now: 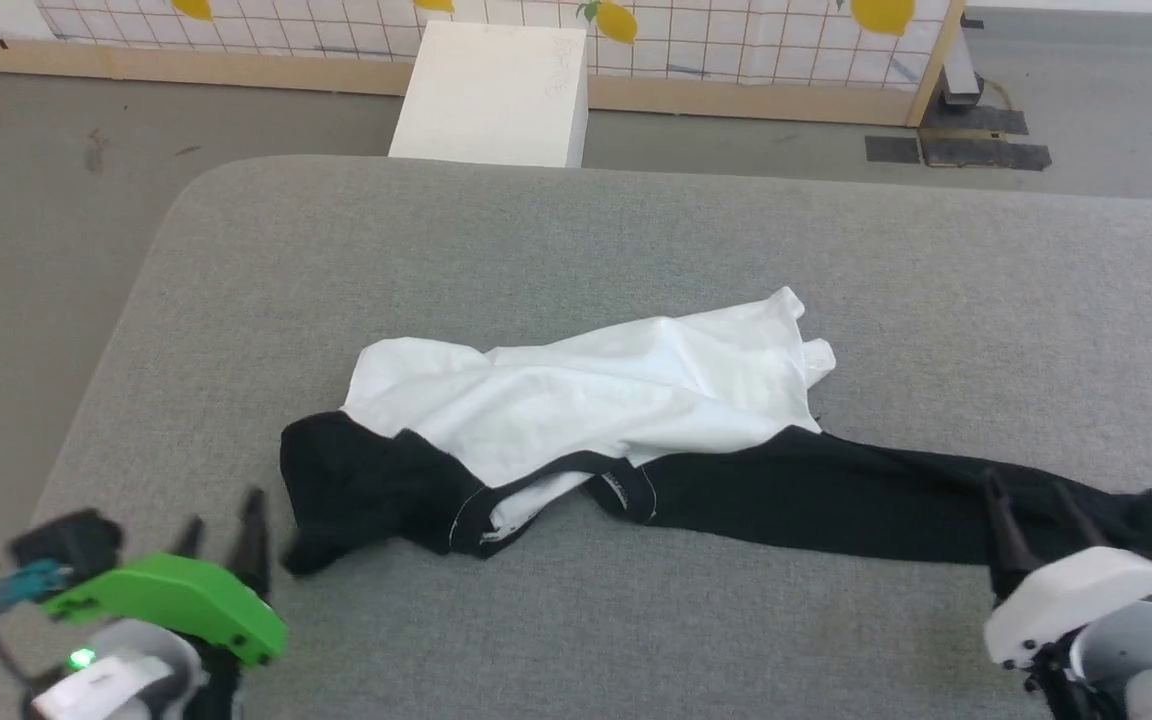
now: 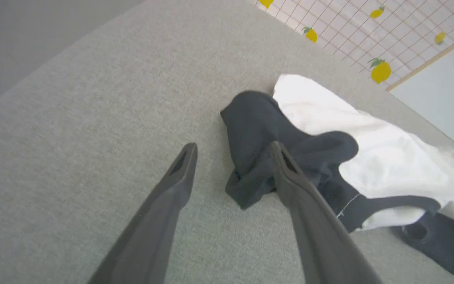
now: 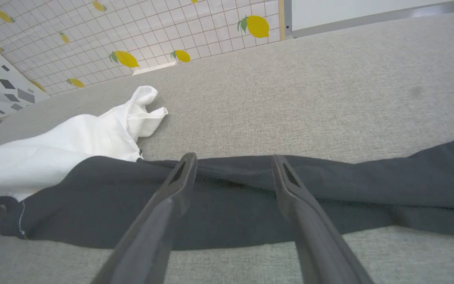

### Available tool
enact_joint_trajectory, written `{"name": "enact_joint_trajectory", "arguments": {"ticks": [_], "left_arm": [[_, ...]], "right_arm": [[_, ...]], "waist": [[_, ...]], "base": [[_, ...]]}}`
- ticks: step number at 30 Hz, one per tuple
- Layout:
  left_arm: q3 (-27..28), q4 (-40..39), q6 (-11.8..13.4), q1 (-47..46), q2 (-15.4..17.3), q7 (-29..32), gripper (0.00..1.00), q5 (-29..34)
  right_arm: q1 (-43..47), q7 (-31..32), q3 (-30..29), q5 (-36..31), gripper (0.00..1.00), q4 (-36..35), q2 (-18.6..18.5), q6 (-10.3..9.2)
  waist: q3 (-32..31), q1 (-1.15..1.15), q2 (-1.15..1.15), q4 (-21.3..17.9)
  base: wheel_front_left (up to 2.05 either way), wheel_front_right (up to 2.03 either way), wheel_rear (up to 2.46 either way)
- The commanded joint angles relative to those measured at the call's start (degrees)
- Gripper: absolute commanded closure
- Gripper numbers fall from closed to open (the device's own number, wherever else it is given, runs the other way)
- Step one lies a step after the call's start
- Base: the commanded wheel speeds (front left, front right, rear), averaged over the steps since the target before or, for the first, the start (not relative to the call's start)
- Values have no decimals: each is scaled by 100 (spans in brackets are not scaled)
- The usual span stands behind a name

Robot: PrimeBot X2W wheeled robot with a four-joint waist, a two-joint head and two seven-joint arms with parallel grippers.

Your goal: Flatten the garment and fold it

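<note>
The garment [image 1: 596,400] lies crumpled on the grey padded table [image 1: 636,230], its white body bunched in the middle. One black sleeve is folded at the left and the other is stretched out to the right. My left gripper [image 1: 223,515] hovers open just left of the folded sleeve. In the left wrist view the left gripper [image 2: 233,148] stands with its jaws wide, one finger over the edge of the garment [image 2: 388,157], nothing clamped. My right gripper [image 1: 1028,490] is open above the stretched sleeve. In the right wrist view the right gripper [image 3: 233,157] spreads its fingers over the garment [image 3: 93,193].
A white box [image 1: 491,95] stands on the floor beyond the table's far edge. Behind it runs a tiled wall panel with lemon prints [image 1: 736,30] and a wooden frame. The table's rounded left corner [image 1: 186,200] drops to grey floor.
</note>
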Motion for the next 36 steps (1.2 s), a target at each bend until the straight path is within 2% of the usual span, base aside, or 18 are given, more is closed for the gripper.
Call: {"name": "enact_joint_trajectory", "arguments": {"ticks": [1,6,9,11,14,22,30,31,32,33,36], "left_arm": [[133,-169,21,53,51,-278,0,14],[211,-448,-286,-69,129,-1614,0,476],[110,-360,-460,-121,90,-2449,0,796],[44,-303,-531,-130,29,-2729,0,944],[30,-246,-580,-153,-96,-2884,0,1072],[18,-63,-735,-325,-357,-2946,0,1183],[51,24,-883,-479,-532,-2950,0,1317],[55,38,-893,-476,-547,-2950,0,1327],[61,50,-904,-473,-564,-2950,0,1338],[62,61,-915,-472,-578,-2951,0,1344],[47,113,-940,-474,-619,-2951,0,1377]], "right_arm": [[-92,128,116,-33,0,-36,2,-8],[-478,960,570,-526,0,-81,2,-8],[-879,1800,887,-1007,0,-18,2,-8],[-1185,2255,1131,-1228,0,40,-12,-8],[-1675,2557,1440,-1323,0,177,-64,-8],[-2762,3086,1820,-1550,0,1370,-102,-8],[-3095,2759,2107,-1617,0,2318,-117,-8],[-3101,2713,2124,-1588,6,2403,-118,-8],[-3121,2608,2137,-1552,62,2471,-125,-8],[-3143,2513,2127,-1522,100,2514,-137,-8],[-3251,2321,2052,-1412,100,2650,-245,-8]], "waist": [[-10,0,0,10],[39,0,0,-17],[91,0,0,-33],[130,0,0,-30],[212,0,0,-17],[578,0,0,240],[733,0,0,497],[733,0,0,500],[733,0,0,502],[728,0,0,503],[679,0,0,490]], "base": [[0,0,0],[0,0,0],[0,0,0],[0,0,0],[0,0,0],[0,0,0],[0,0,0],[0,0,0],[0,0,0],[0,0,0],[0,0,0]]}}
